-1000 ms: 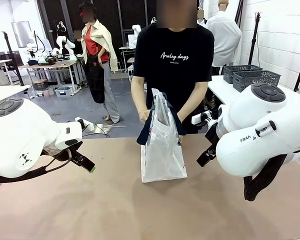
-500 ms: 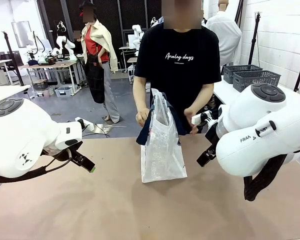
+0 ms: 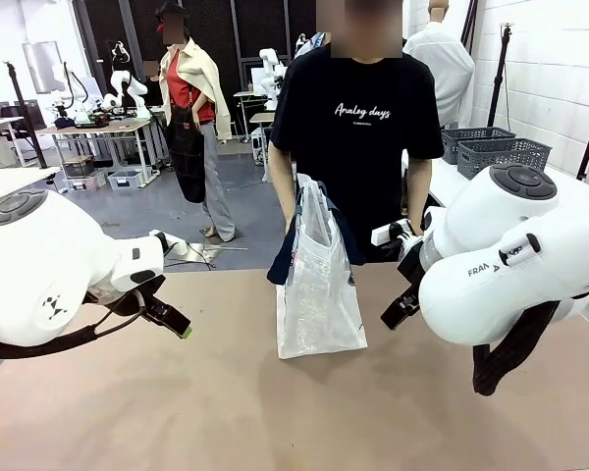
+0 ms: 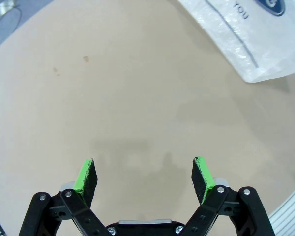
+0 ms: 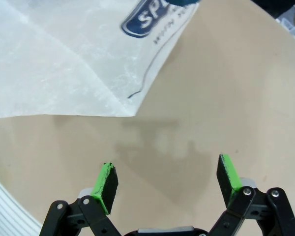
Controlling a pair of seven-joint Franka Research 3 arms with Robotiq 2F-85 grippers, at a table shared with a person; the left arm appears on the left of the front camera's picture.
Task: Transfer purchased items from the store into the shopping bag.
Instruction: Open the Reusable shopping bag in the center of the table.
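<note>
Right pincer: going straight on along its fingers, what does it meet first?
Most likely the bare table, where its shadow falls. The open right pincer points down at it. The shopping bag has a corner just off that line; depth is unclear, so a brush with it can't be ruled out.

A big brown table (image 3: 226,412) stands in front. A person (image 3: 358,137) in a black T-shirt with white writing stands at its far side. Behind, on the right, two dark grey baskets (image 3: 498,149) sit on a white table (image 3: 440,179), and far off on the left is a desk (image 3: 103,128) with small things on it.
</note>
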